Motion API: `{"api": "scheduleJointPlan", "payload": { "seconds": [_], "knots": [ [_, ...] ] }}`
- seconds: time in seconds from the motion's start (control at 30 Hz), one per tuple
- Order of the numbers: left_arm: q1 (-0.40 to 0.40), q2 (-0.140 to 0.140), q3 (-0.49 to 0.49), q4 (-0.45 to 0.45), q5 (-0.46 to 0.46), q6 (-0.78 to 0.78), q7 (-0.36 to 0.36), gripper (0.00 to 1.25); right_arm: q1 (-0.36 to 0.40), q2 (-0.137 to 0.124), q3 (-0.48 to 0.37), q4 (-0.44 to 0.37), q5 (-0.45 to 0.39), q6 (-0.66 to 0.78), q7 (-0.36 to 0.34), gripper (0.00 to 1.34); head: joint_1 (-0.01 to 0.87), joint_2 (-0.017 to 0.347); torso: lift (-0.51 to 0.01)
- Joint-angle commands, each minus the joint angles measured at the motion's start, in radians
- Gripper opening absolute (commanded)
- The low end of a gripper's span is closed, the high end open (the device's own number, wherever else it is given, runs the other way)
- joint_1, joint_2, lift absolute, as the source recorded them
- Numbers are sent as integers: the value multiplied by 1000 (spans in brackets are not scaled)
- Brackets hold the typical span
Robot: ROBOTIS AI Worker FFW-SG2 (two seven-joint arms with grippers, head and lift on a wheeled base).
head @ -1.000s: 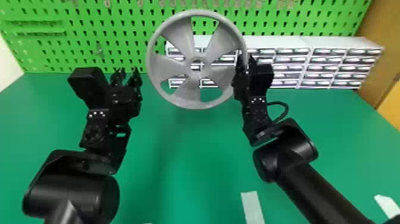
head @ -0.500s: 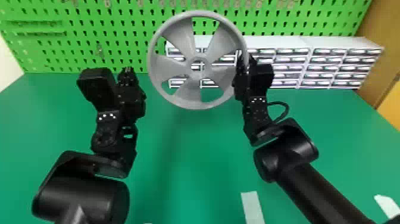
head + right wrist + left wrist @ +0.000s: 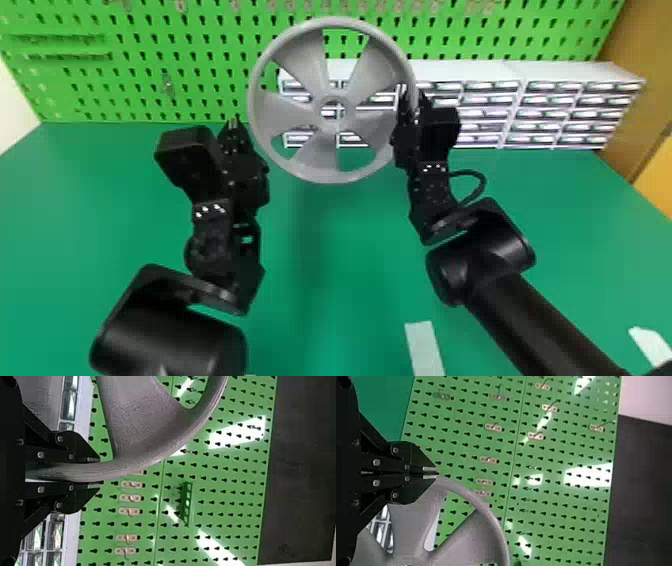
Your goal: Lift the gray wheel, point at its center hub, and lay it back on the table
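Clearly, the left arm (image 3: pixel 175 330) comes in at the lower left of the frame and bends upward at the wrist, its gripper (image 3: pixel 233 122) pointing up and away near the wheel's left edge, well apart from the center hub (image 3: pixel 345 111). That gripper's fingers (image 3: pixel 409 457) are closed together with nothing between them. The right arm (image 3: pixel 540 320) slants in from the lower right corner, then turns nearly upright, a black cable (image 3: pixel 482 182) looping out beside it. The right gripper (image 3: pixel 412 102) is clamped on the rim of the gray wheel (image 3: pixel 315 157), one finger on each side. The wheel stands upright at the upper middle of the frame, held above the green table (image 3: pixel 330 280). Behind it, toward the upper right, white storage units (image 3: pixel 505 72) sit in a row against the green pegboard (image 3: pixel 145 100); their compartments hold small items too indistinct to name.
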State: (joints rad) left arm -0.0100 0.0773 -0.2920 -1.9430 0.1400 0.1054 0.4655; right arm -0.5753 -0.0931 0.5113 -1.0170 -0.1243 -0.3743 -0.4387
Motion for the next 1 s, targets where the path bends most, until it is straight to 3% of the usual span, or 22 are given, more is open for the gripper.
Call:
{"api": "scheduleJointPlan", "payload": {
  "seconds": [0.0,0.1,0.3,0.6,0.97],
  "knots": [
    [2,33,-82,-2,9,-62,67,80,0,-2,0,0,0,2,0,66,692,48,-96],
    [1,45,-116,-13,19,-79,91,78,2,-2,-2,0,3,2,0,66,692,48,-96],
    [-30,90,-222,-17,50,-101,206,74,0,-2,3,3,3,3,0,66,692,48,-96],
    [-71,111,-292,21,105,-108,248,72,-1,0,10,9,3,3,0,66,692,48,-96],
    [-146,107,-318,128,164,-139,248,69,-1,-2,27,9,-8,3,0,66,692,48,-96]
  ]
}}
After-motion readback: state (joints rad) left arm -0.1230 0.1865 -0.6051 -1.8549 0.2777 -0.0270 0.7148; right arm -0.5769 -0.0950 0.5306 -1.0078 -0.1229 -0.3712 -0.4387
